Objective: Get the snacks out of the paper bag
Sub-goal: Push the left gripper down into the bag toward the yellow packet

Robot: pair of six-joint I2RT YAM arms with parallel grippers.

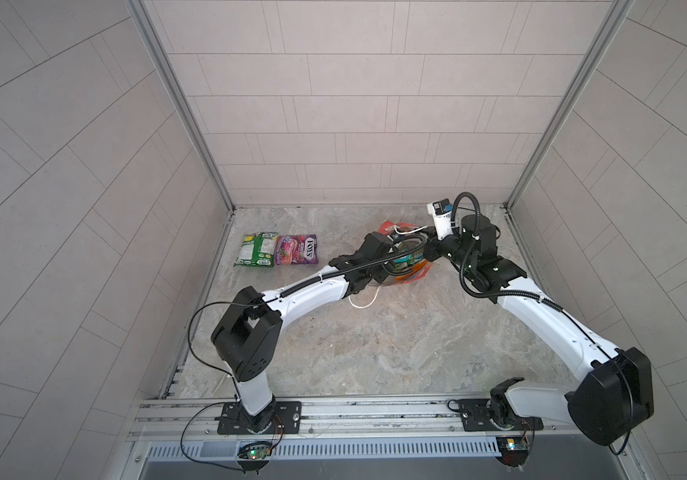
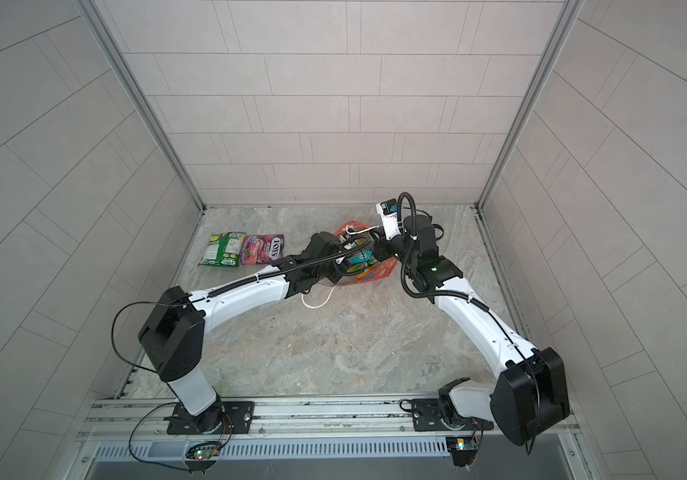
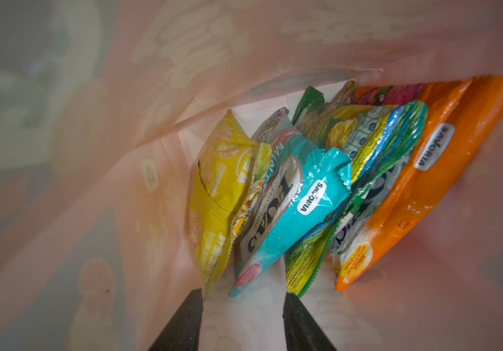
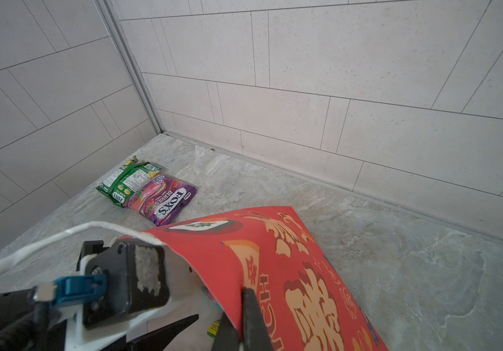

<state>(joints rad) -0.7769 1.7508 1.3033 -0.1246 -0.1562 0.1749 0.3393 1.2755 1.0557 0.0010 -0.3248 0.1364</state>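
My left gripper [image 3: 243,294] is deep inside the bag [image 3: 92,182], jaws parted, clamping nothing. Straight ahead of its tips, 4 snacks stand on edge, packed side by side: yellow pkt [image 3: 220,188], teal pkt [image 3: 299,206], yellow-green pkt [image 3: 366,146], orange pkt [image 3: 445,182]. The teal pkt's near edge sits just ahead of the gap btwn my jaws. The yellow pkt is just beside one tip and the yellow-green pkt just beside the other.

My right gripper [image 4: 239,316] is clenched on the bag's red wall near the rim, one finger inside and one outside. I judge it's holding the mouth open for the left. A white cord handle [image 4: 61,237] loops just beside it.

In both top views the bag sits on the tabletop [image 1: 375,353] btwn my two wrists and seems tipped w/ its mouth toward the left one. Exact lean: can't tell.

Done so far: 2 snacks out. The green pkt [image 1: 255,249] and purple pkt [image 1: 296,249] lie flat on the tabletop, touching side by side. They're well behind my left gripper, and ahead of my right gripper past the bag's rim.

Left to do: the 4 pkts inside, so approx a third done by my count. Anything hidden behind them I can't see. The teal pkt looks like the likeliest next grab.
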